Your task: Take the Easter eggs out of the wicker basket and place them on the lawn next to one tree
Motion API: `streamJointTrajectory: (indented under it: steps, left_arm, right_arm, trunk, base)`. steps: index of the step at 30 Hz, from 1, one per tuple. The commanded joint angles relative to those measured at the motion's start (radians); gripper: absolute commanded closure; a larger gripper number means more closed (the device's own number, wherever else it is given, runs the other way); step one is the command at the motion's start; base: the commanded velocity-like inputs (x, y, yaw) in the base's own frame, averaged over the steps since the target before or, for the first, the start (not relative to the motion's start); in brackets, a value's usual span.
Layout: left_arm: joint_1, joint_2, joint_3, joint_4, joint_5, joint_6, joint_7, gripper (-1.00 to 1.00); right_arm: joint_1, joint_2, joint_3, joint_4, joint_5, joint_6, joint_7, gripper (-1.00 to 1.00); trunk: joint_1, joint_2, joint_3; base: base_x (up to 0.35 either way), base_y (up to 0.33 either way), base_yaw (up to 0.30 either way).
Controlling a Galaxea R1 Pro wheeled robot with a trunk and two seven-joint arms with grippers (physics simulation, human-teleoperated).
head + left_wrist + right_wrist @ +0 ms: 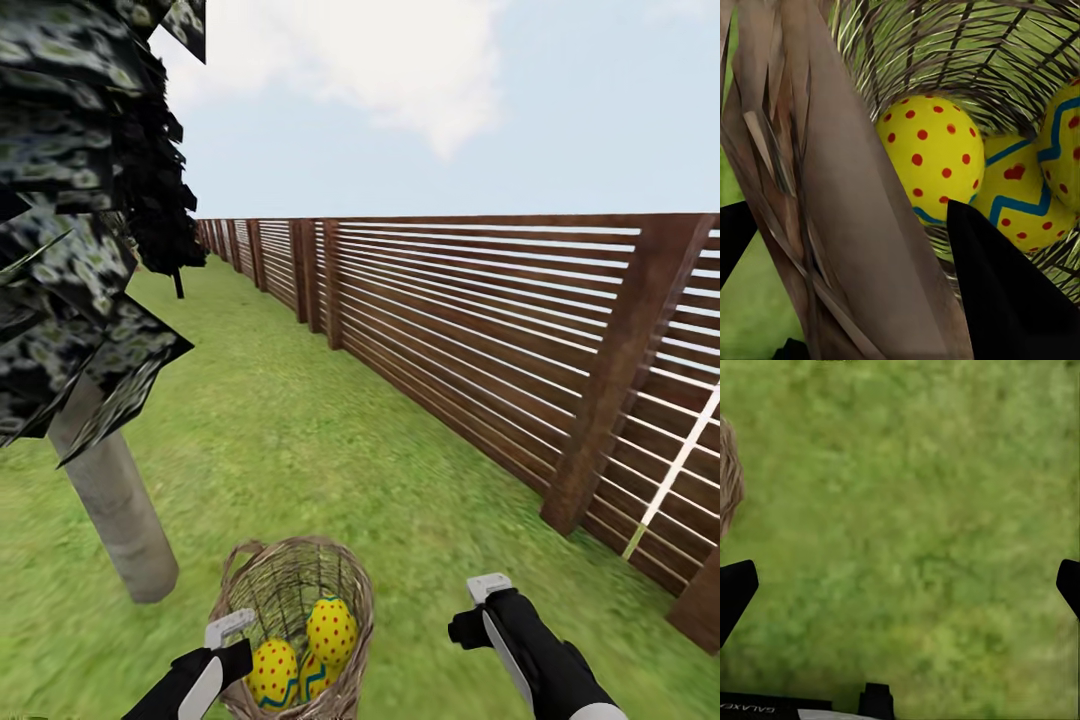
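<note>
Easter eggs (318,652) lie inside the wicker basket (290,585), which my left gripper (228,630) holds, while my open right gripper (487,592) hangs farther off.

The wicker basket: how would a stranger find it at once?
Start from the grey trunk of the tree on the lawn. Just right of its foot is the wicker basket, brown openwork weave. It alone holds yellow Easter eggs.

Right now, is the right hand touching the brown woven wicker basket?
Apart. The head view shows green grass between the right hand and the brown woven wicker basket.
</note>
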State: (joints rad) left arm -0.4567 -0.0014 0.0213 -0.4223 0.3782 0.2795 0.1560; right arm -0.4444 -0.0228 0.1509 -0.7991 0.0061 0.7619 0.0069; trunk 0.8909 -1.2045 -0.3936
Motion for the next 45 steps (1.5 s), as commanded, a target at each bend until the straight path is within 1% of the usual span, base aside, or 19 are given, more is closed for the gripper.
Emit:
streamJointTrajectory:
  steps: [1, 9, 12, 15, 45]
  left_arm:
    - [0.000, 0.000, 0.002, -0.003, 0.004, 0.006, 0.003, 1.00]
    - [0.000, -0.001, 0.002, -0.003, 0.004, 0.006, 0.004, 1.00]
    - [0.000, -0.002, 0.002, 0.030, 0.004, 0.006, 0.002, 1.00]
    - [0.000, -0.002, 0.002, 0.038, 0.004, 0.006, 0.002, 1.00]
    - [0.000, -0.002, 0.003, 0.038, 0.004, 0.006, 0.002, 1.00]
  right_arm:
    - [0.000, 0.000, 0.004, -0.002, 0.002, 0.005, 0.001, -1.00]
    - [0.000, 0.000, 0.006, 0.000, 0.005, 0.005, 0.001, -1.00]
    - [0.000, 0.000, 0.006, 0.000, 0.005, 0.005, 0.001, -1.00]
    - [0.000, 0.001, 0.006, 0.000, 0.005, 0.005, 0.001, -1.00]
    - [0.000, 0.001, 0.007, 0.003, 0.005, 0.005, 0.000, -1.00]
  trunk:
    - [-0.004, 0.006, 0.002]
    - [-0.035, 0.062, 0.027]
    - [-0.046, 0.083, 0.037]
    - [-0.058, 0.104, 0.046]
    - [-0.173, 0.314, 0.140]
  base:
    - [0.000, 0.000, 0.261]
    - [0.000, 0.000, 0.293]
    - [0.000, 0.000, 0.295]
    - [0.000, 0.000, 0.295]
    - [0.000, 0.000, 0.295]
